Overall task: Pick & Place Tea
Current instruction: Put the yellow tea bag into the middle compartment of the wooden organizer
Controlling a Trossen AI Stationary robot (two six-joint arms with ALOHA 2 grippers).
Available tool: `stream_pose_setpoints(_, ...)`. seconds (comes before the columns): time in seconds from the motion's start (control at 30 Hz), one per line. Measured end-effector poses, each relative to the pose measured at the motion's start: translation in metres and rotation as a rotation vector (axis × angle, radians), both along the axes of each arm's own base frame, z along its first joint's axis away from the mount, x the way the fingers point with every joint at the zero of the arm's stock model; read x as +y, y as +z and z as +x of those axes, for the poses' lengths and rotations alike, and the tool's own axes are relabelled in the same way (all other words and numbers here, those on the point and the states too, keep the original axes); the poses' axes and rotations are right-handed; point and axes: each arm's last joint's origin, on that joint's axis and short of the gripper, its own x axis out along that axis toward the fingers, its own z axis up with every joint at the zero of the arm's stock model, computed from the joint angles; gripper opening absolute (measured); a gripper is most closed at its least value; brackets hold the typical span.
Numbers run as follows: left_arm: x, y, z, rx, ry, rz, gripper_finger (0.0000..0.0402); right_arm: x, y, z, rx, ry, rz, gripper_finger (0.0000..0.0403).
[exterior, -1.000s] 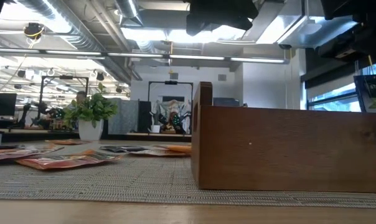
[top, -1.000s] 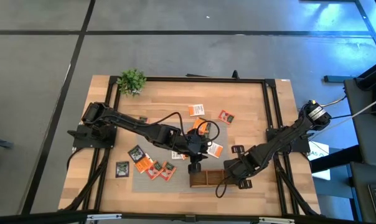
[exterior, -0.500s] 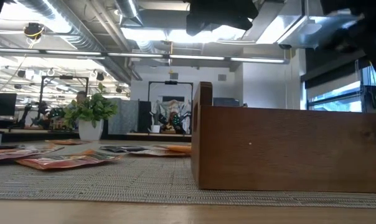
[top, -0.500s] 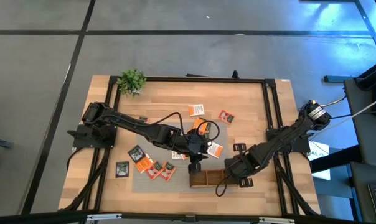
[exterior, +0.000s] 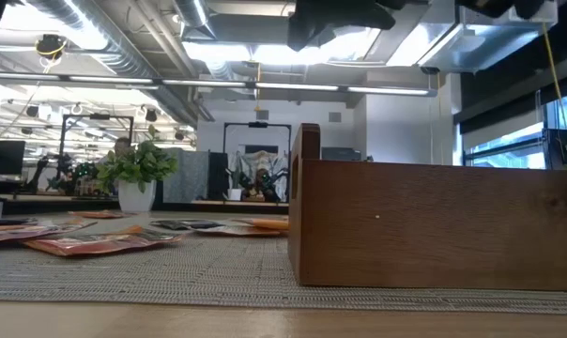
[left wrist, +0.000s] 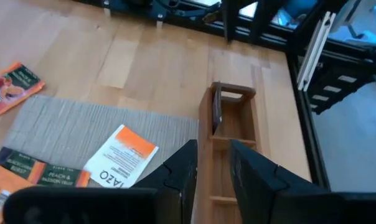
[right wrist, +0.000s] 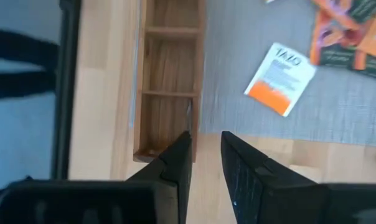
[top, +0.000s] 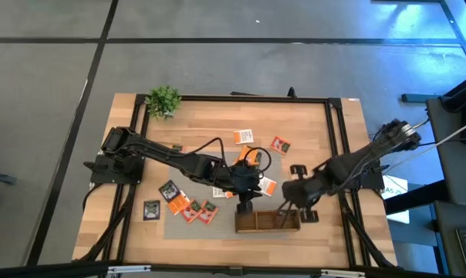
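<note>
I see left gripper (top: 244, 202) over left end of wooden tray (top: 268, 222), fingers (left wrist: 182, 171) slightly apart, nothing between. Right gripper (top: 288, 207) above tray's right end, fingers (right wrist: 178, 165) slightly apart, empty. One sachet (left wrist: 218, 111) stands in tray's end compartment. Other tea sachets (top: 191, 208) lie on grey mat (top: 221, 220) and table (top: 310, 131).

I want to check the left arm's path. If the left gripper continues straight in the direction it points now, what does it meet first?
Probably the long wooden three-compartment tray. The left gripper points along it from just above, and a dark sachet stands in the far compartment. Depth is unclear, so it might pass over the rim.
</note>
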Motion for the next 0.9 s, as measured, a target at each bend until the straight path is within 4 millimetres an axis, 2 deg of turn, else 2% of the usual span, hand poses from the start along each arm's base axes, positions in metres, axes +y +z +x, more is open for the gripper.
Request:
stream_pose_setpoints(0.13,0.003,0.000,0.000,0.000,0.052,0.006,0.0088,-0.025,0.004,-0.013,-0.120,-0.091,0.033,0.0088)
stream_pose_setpoints(0.27,0.013,-0.002,0.000,0.010,0.217,-0.004,0.0088,-0.050,-0.006,-0.023,-0.200,-0.221,-0.040,0.0088)
stream_pose_setpoints(0.43,0.044,-0.007,0.002,0.078,0.328,-0.115,0.0083,-0.077,-0.020,-0.027,-0.174,-0.444,-0.031,0.0088)
stream_pose_setpoints(0.63,0.089,-0.008,0.005,0.096,0.349,-0.069,0.0045,-0.099,-0.031,-0.021,-0.170,-0.538,0.000,0.0091)
stream_pose_setpoints(0.77,0.117,-0.008,0.004,0.112,0.325,-0.134,0.0007,-0.118,-0.032,-0.020,-0.168,-0.628,0.011,0.0124)
stream_pose_setpoints(0.9,0.139,-0.014,0.002,0.128,0.315,-0.145,0.0004,-0.135,-0.033,-0.020,-0.165,-0.712,0.015,0.0188)
